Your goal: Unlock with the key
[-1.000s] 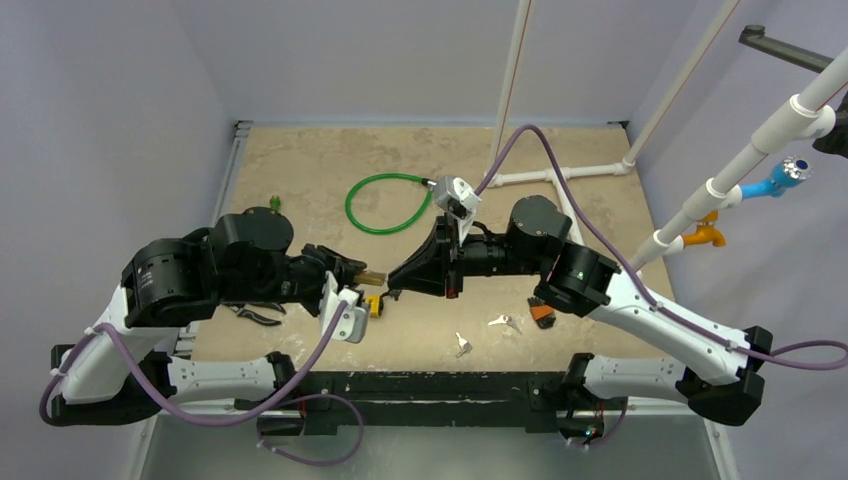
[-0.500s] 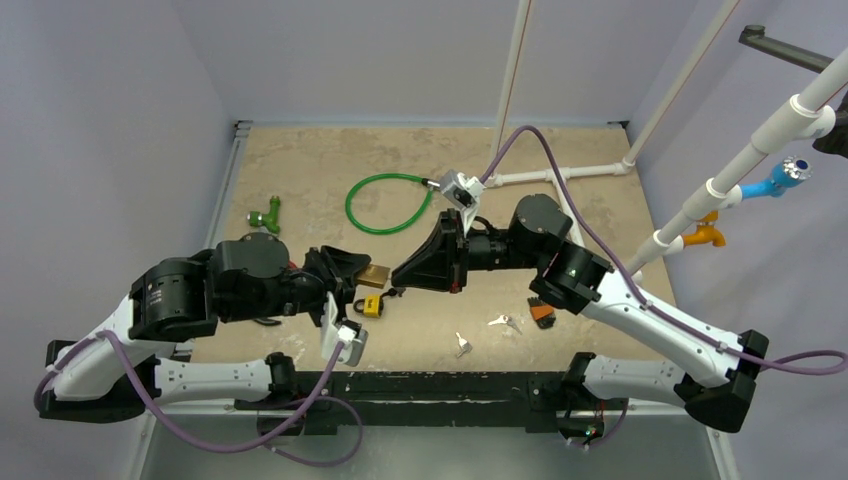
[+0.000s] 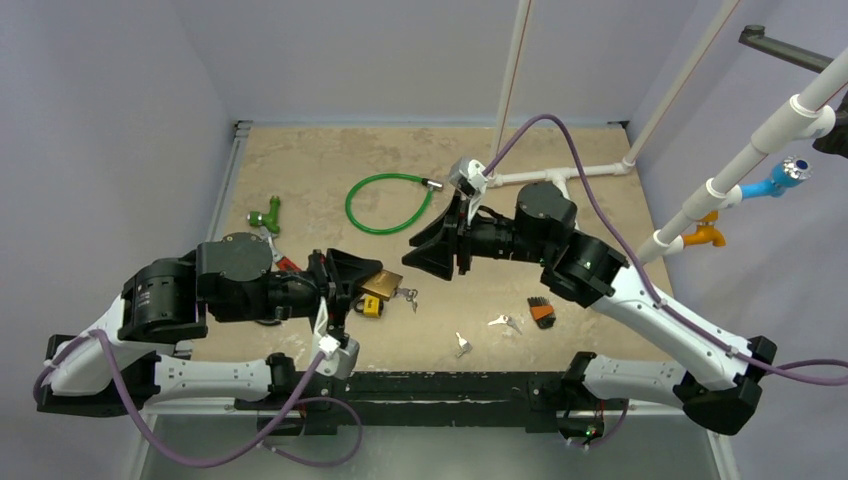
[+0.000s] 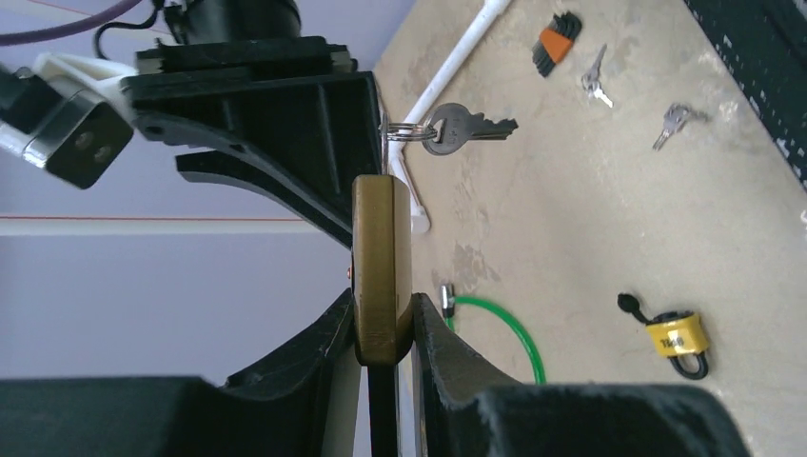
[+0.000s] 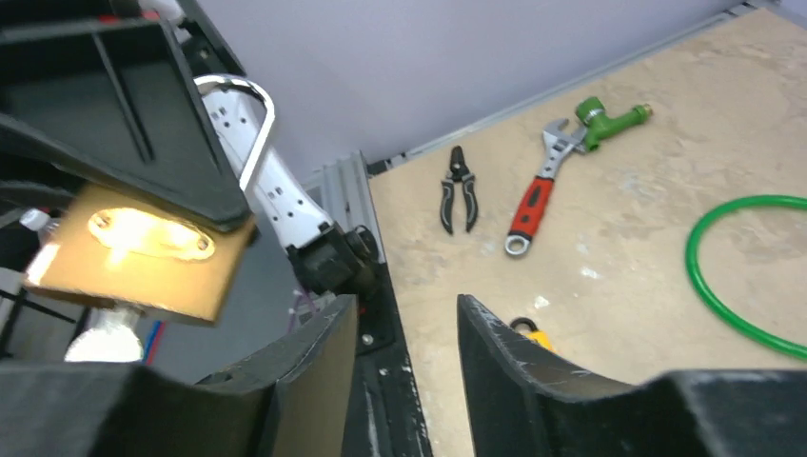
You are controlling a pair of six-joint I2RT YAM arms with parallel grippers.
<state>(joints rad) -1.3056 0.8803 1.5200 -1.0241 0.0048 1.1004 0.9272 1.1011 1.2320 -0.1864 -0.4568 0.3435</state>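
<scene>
Pinching the brass padlock (image 4: pixel 382 267) off the bench (image 3: pixel 320 160) near the yellow padlock (image 3: pixel 372 306), left fingers (image 4: pixel 447 362) look solid. Key (image 4: pixel 457 127) looks inserted, right fingers (image 5: pixel 314 371) spread and empty. Shackle (image 5: pixel 252 114) popped? Can't tell yet.

The beige tabletop (image 3: pixel 320 160) carries a green cable loop (image 3: pixel 385 205) toward its far edge and a green fitting (image 3: pixel 265 215) near the left edge. A white pipe (image 3: pixel 560 176) lies far right. Along the near edge lie a yellow padlock (image 3: pixel 372 306), a loose key (image 3: pixel 463 344), further keys (image 3: pixel 505 322) and an orange hex-key set (image 3: pixel 541 312).
</scene>
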